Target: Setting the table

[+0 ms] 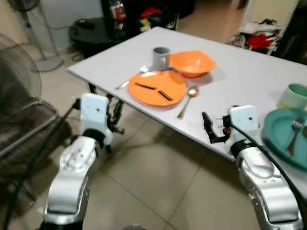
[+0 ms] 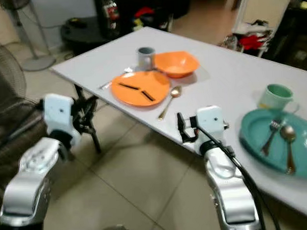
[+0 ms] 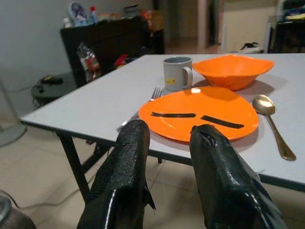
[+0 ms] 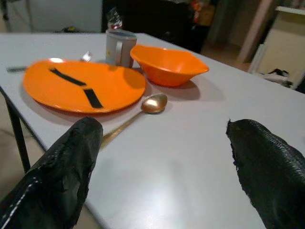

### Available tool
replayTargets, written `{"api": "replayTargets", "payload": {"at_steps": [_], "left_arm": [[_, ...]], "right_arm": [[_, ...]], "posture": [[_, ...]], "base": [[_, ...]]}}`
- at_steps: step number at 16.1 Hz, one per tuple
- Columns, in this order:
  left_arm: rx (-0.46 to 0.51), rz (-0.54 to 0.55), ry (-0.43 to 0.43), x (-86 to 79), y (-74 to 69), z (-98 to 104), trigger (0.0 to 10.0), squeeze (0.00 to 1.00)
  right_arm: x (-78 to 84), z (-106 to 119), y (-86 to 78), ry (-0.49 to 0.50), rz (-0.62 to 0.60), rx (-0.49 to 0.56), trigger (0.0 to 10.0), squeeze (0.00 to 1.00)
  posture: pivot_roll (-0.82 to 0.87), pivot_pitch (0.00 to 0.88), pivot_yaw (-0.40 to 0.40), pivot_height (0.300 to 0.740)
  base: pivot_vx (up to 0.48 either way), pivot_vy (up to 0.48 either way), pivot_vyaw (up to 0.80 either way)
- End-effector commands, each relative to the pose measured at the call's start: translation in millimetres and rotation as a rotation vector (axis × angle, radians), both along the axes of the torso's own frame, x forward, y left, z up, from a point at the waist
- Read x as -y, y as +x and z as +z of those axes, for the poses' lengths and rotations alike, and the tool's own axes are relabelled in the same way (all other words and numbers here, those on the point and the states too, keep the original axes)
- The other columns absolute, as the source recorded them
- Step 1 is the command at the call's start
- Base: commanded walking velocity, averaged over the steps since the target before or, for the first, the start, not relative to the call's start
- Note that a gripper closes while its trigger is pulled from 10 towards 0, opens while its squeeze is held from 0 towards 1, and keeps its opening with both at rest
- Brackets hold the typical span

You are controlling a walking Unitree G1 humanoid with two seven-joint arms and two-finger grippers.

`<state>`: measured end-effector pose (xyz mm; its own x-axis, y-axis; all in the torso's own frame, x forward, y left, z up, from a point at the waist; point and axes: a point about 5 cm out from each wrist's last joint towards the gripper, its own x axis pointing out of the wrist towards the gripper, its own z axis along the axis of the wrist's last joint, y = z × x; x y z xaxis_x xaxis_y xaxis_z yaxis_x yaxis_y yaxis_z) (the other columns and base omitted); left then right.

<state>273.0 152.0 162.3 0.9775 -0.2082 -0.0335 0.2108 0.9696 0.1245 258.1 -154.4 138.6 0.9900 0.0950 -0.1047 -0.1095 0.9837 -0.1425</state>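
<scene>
On teal plate (image 2: 255, 141), fork (image 2: 269, 136) and spoon (image 2: 288, 145), beside green mug (image 2: 275, 97)

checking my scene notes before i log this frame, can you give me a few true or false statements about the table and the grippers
1. The orange plate has two dark strips lying on it. True.
2. The gold spoon lies inside the orange bowl. False: it lies on the table beside the orange plate.
3. The right gripper is wide open and holds nothing. True.
4. The grey mug stands on the teal plate. False: it stands on the table behind the orange plate, next to the bowl.
5. A fork and a spoon lie on the teal plate. True.
6. The left gripper is clamped on the silver fork. False: its fingers are apart and empty, short of the table's edge.
</scene>
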Motion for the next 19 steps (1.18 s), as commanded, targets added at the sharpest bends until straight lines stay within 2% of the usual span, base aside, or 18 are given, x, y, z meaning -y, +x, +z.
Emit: {"api": "replayTargets", "payload": {"at_steps": [1, 17, 19], "left_arm": [[0.019, 0.006, 0.012, -2.4, 2.4, 6.1, 10.0, 0.0], [0.032, 0.006, 0.043, -2.9, 0.9, 7.2, 10.0, 0.0], [0.05, 0.006, 0.073, -3.2, 1.8, 9.7, 10.0, 0.0]], "right_arm": [[-7.5, 5.7, 1.3, 0.021, 0.053, 0.019, 10.0, 0.0], [-23.0, 4.1, 1.8, 0.054, 0.171, 0.004, 10.0, 0.0], [-26.1, 4.8, 2.1, 0.051, 0.203, 0.006, 10.0, 0.0]], "posture": [[0.09, 0.0, 0.0, 0.74], [0.13, 0.0, -0.026, 0.74], [0.13, 0.0, -0.027, 0.74]], "base": [[0.0, 0.48, 0.0], [0.0, 0.48, 0.0], [0.0, 0.171, 0.4]]}}
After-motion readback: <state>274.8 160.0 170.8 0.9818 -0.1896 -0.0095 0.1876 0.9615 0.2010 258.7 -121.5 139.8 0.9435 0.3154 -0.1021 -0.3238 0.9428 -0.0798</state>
